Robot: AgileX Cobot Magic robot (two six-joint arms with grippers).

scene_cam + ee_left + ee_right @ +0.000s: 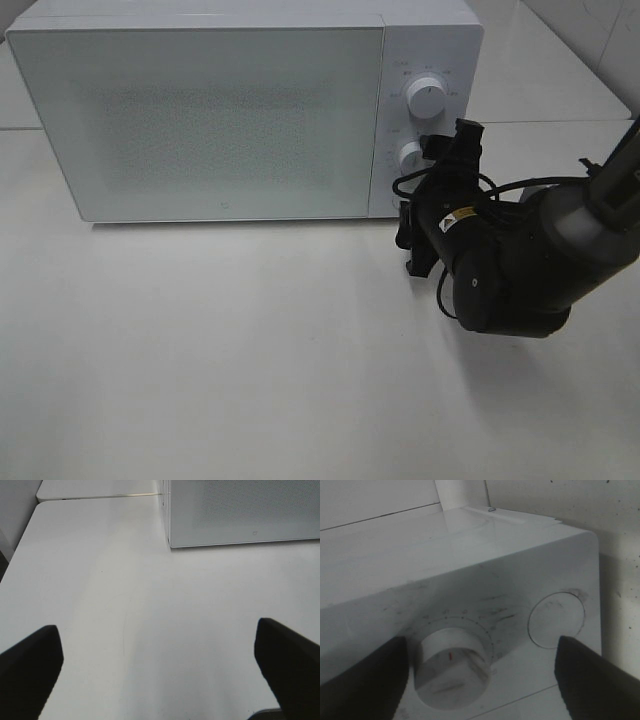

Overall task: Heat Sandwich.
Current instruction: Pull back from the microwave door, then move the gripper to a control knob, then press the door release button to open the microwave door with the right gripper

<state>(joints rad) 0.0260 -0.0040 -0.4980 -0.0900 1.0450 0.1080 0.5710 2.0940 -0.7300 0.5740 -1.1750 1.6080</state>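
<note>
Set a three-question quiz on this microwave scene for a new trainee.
1. True or false: the microwave has its door shut.
2. Which control lies between the open jaws of the right pincer? A: upper knob. B: lower knob. C: door handle.
3. Fill in: the left pincer hangs open over the bare ___.
Key: 1 true; 2 B; 3 table.
</note>
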